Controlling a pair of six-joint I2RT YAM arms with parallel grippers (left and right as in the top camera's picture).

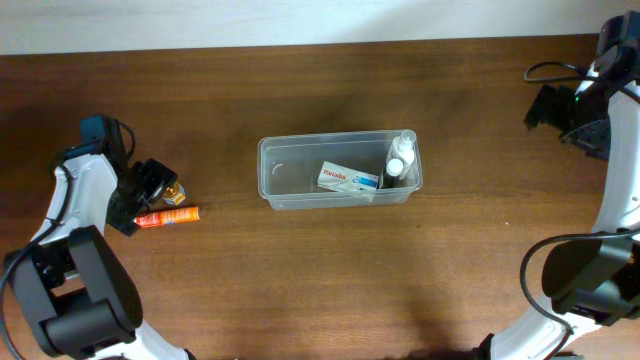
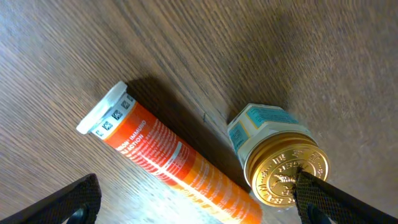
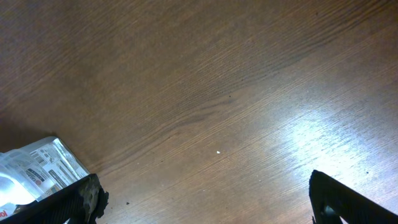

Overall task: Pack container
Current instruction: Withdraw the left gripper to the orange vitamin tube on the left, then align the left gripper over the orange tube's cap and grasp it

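The clear plastic container [image 1: 272,180] sits mid-table and holds a white and blue Panadol box [image 1: 348,179] and a small white bottle [image 1: 399,160]. My left gripper [image 1: 150,190] is open, at the left of the table, over an orange tube [image 1: 168,216] with a white cap [image 2: 106,110] and a small jar with a gold lid [image 2: 287,175]. In the left wrist view the orange tube [image 2: 180,165] lies between the spread fingers and the jar is by the right finger. My right gripper [image 1: 556,106] is open and empty at the far right.
In the right wrist view, the end of the clear plastic container shows by my right gripper's left finger. Cables run along the right arm at the far right edge [image 1: 548,70].
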